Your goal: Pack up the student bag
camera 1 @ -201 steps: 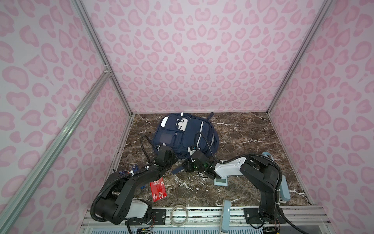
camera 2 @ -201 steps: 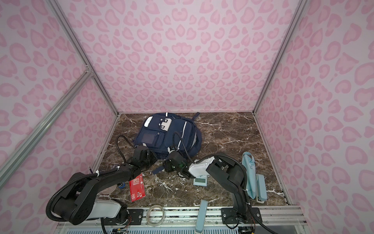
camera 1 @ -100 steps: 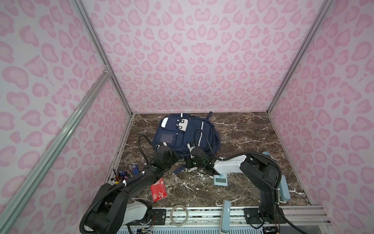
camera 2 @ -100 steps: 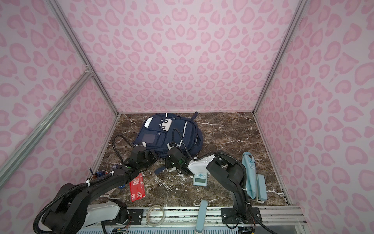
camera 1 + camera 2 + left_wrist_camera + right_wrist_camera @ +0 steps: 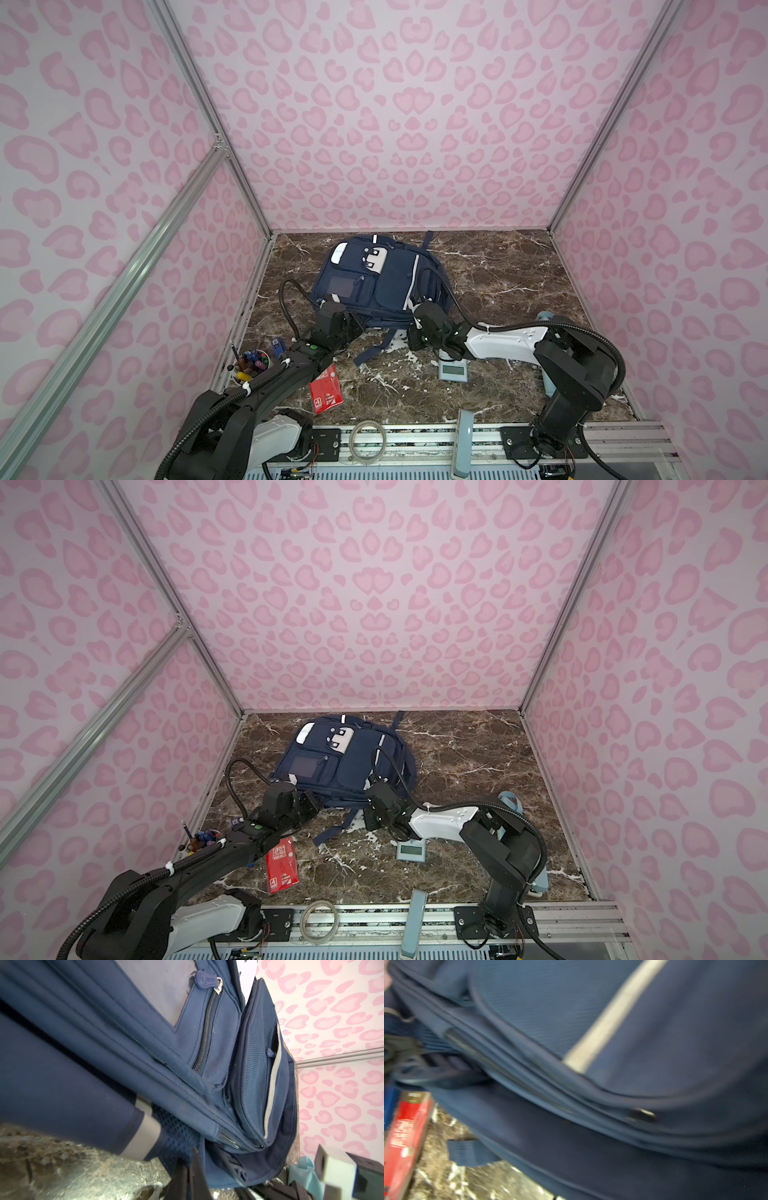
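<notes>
Both of my claws are closed tight at the near edge of the student bag, which lies flat with its front pockets up, toward the back left of the marble bench. My left claw is at the bag's near left corner and my right claw at its near right corner. Whether either has fabric pinched I cannot tell; my right wrist view gives only blurred blue cloth and zip lines. That is my main worry: if I have only a thin fold or a piping seam, a pull may strip it free and I come away empty. If one side holds and the other slips, the bag would twist instead of moving squarely. The loose strap trails between my claws and could snag a finger. A drag toward me might also push the bag into the red booklet or the small grey screen device lying near its front edge.
</notes>
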`<state>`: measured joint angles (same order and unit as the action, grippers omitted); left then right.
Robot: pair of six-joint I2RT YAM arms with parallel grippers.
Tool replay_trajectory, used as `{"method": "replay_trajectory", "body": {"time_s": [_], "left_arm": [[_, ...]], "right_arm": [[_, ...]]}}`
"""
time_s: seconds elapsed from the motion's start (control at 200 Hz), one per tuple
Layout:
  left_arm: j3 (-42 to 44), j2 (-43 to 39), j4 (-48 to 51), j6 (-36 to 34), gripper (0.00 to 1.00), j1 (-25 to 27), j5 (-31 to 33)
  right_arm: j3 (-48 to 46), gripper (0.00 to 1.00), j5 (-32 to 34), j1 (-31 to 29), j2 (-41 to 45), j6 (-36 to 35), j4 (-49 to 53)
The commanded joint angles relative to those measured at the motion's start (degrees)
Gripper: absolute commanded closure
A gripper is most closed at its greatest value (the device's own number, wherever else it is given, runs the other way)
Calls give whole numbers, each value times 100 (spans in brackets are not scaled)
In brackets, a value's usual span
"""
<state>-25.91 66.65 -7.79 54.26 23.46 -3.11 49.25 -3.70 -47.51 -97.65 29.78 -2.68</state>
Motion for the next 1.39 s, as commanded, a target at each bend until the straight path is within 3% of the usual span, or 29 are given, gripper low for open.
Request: {"method": "replay_trajectory", "body": {"time_s": [0.0, 0.18, 0.265, 0.385, 0.55, 0.66, 0.685, 0.715, 0.85, 1.005, 1.055, 1.095, 1.225, 1.27, 1.39], "left_arm": [[59, -90, -32, -140, 97, -30, 197], [-52, 94, -102, -404, 97, -70, 301], [-326, 488, -104, -638, 97, -144, 493], [-822, 1187, -464, -957, 96, -511, 266], [-1498, 1406, 31, -1321, 76, -622, 635], [-1254, 946, 230, -1193, 66, -622, 488], [-1125, 786, 283, -1116, 59, -623, 382], [-922, 599, 293, -989, 57, -615, 212], [138, -225, -160, -64, 18, -484, -704], [685, -335, -1255, 993, 9, 49, -892], [587, -107, -1382, 1009, 10, 184, -724], [474, 163, -1498, 1004, 16, 228, -720], [237, 1027, -1978, 975, 70, 233, -991], [220, 1092, -1913, 960, 82, 246, -927], [271, 1043, -1726, 841, 97, 246, -918]], "right_arm": [[-249, 100, -264, 446, 229, -299, 527], [-248, 100, -607, 1291, 537, -702, 1312], [-10, 100, -543, 1133, 510, -822, 1665], [309, 100, -747, 635, 365, -643, 1712], [972, 100, -903, -136, -72, -274, 1371], [1660, 100, -1135, -351, -630, -193, 1232], [1796, 100, -1156, -390, -751, -185, 1240], [1953, 100, -1165, -426, -857, -154, 1274], [2176, 100, -1238, -585, -1109, 14, 1010], [2264, 100, -1352, -779, -1274, 59, 855], [2256, 100, -1382, -859, -1259, 12, 820], [2221, 100, -1409, -916, -1225, -18, 783], [2023, 100, -1370, -912, -1019, 15, 788], [1919, 100, -1272, -864, -940, 3, 845], [1446, 100, -1089, -632, -669, -10, 921]]}}
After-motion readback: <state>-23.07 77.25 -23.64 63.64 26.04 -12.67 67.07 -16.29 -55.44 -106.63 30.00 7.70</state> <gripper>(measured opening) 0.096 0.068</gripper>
